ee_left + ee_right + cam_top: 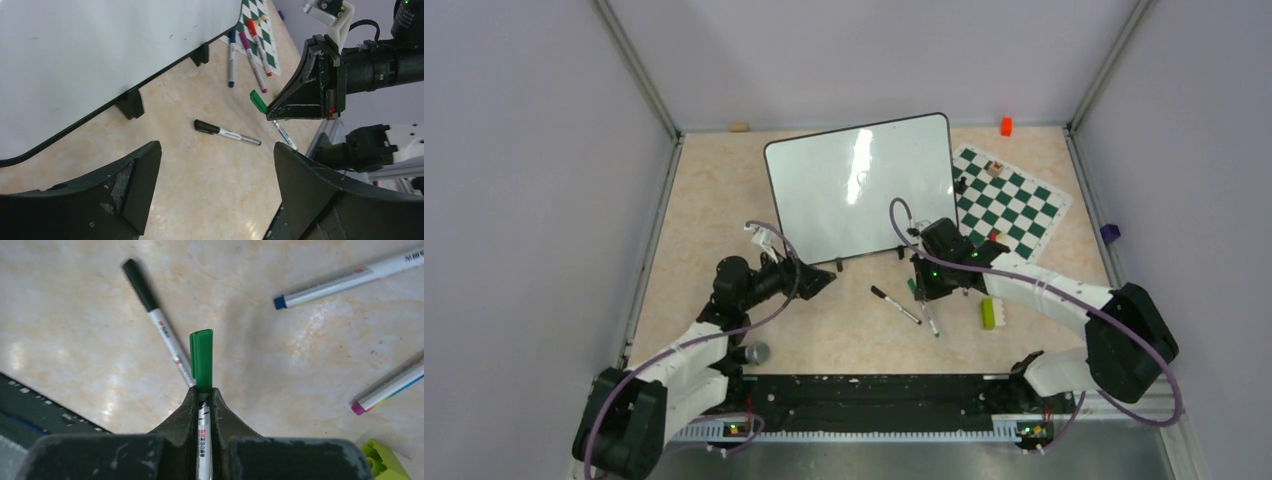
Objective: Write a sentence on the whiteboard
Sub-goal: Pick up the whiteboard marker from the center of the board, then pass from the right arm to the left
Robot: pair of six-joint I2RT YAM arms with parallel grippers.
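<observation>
Two claws hung near the whiteboard (861,185), which stood on the surface (714,200) beside a chess mat (1014,200). The right claw (203,392) was clenched on a green-capped marker (202,360); the left claw (215,155) gaped, released, to the left of a black-capped marker (226,133).

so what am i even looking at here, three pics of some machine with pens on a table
It is one scene seen by three cameras. The overhead view shows two robot arms bolted at the near edge of a table. The other two pictures come from a small camera on each wrist, looking past that arm's own fingers.

On the table stand a whiteboard, with no sentence readable on it, beside a chess mat. Loose markers lie about, among them a black-capped marker, plus a lime green block.

The right gripper is shut on a green-capped marker. The left gripper is open and empty.
</observation>
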